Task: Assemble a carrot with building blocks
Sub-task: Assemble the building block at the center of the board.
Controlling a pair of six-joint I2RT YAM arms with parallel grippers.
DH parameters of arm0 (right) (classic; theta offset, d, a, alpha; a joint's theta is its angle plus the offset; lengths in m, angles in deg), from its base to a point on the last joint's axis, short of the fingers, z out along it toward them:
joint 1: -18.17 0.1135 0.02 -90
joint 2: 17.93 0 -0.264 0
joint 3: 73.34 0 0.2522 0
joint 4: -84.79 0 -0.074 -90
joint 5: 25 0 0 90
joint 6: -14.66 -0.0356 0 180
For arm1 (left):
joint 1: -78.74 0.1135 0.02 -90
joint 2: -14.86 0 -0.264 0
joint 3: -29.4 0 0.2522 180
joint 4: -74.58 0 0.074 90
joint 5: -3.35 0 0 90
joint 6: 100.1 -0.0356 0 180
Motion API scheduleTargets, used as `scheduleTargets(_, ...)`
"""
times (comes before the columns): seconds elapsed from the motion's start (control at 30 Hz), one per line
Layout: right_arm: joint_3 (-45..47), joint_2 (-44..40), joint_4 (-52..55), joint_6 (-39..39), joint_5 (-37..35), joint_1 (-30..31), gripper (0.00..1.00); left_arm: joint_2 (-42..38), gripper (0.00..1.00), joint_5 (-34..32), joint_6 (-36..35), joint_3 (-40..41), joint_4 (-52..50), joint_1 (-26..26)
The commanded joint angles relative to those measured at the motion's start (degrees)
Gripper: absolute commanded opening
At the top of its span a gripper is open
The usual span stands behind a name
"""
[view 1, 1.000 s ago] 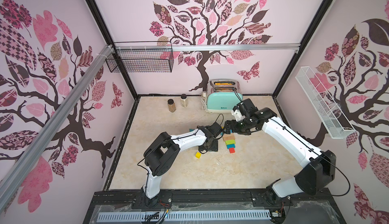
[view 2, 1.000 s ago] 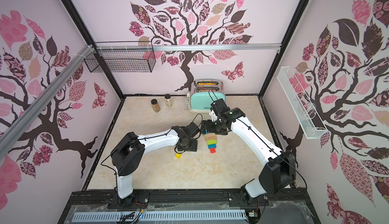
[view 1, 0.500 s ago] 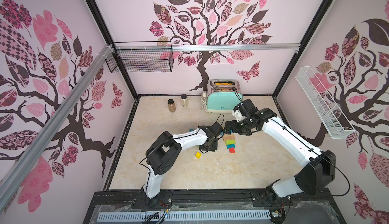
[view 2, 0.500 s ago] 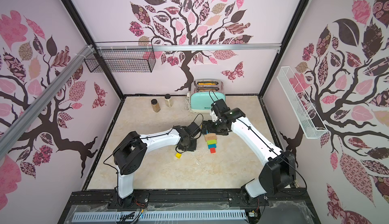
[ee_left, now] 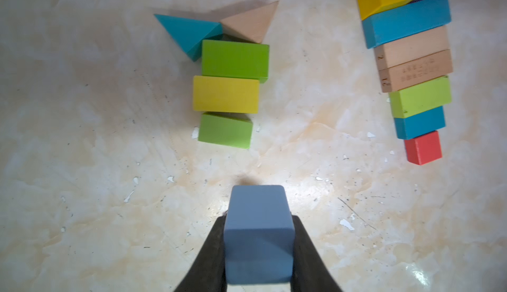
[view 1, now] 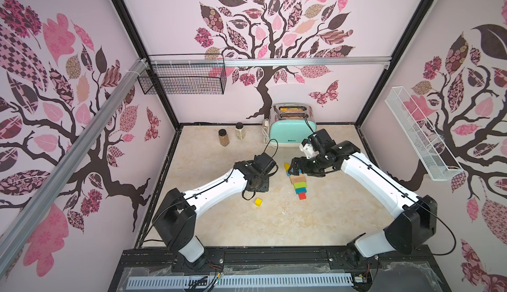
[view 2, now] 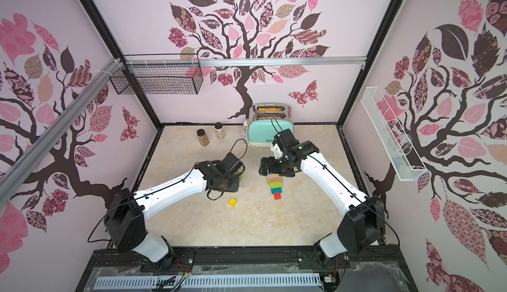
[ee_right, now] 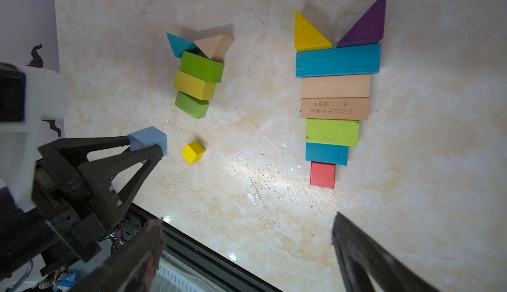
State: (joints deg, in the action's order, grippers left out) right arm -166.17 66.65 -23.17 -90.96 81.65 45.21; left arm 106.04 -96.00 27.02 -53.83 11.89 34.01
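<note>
One carrot [ee_right: 337, 90] looks done, the smaller carrot [ee_right: 196, 84] at its nine o'clock lacks a tip; left end effector [ee_left: 258, 222] grips the blue cube [ee_left: 258, 208], right end effector [ee_right: 245, 222] gapes empty.

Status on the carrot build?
Left gripper shut on the light blue cube; right gripper open, empty. The large carrot runs down to its red cube; the small carrot ends at a green block. A yellow cube lies loose near the left gripper.

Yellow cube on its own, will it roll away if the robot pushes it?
Probably not: the yellow cube has flat faces and rests flat on the table, so it would likely slide. It looks like painted wood, so probably stiff and light.
</note>
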Motion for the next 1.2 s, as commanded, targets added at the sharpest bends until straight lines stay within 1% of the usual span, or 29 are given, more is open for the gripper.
scheduleTargets(0.0, -0.1, 0.4, -1.0, -0.5, 1.1, 0.2, 0.99, 0.5, 0.14, -2.2, -2.2, 3.3, 0.2, 1.6)
scheduleTargets(0.23, 0.6, 0.6, -1.1, -0.4, 1.1, 0.3, 0.99, 4.3, 0.13, -3.4, -3.1, 4.3, 2.2, 2.5)
scheduleTargets(0.33, 0.9, 0.5, -1.2, -0.4, 1.1, 0.4, 0.99, 5.7, 0.13, -2.4, -3.5, 4.6, 3.5, 2.5)
scheduleTargets(0.57, 1.1, 0.5, -1.3, -0.3, 0.8, 0.3, 0.99, 7.8, 0.14, -2.5, -3.9, 6.0, 7.6, 2.5)
scheduleTargets(0.83, 1.3, 0.7, -1.5, -0.3, 0.9, 0.3, 0.99, 10.5, 0.17, -0.3, -3.8, 6.1, 12.5, 2.5)
scheduleTargets(1.17, 1.8, 0.9, -1.9, -0.2, 1.0, 0.3, 0.99, 12.4, 0.20, -1.5, -4.2, 5.7, 12.9, 2.8)
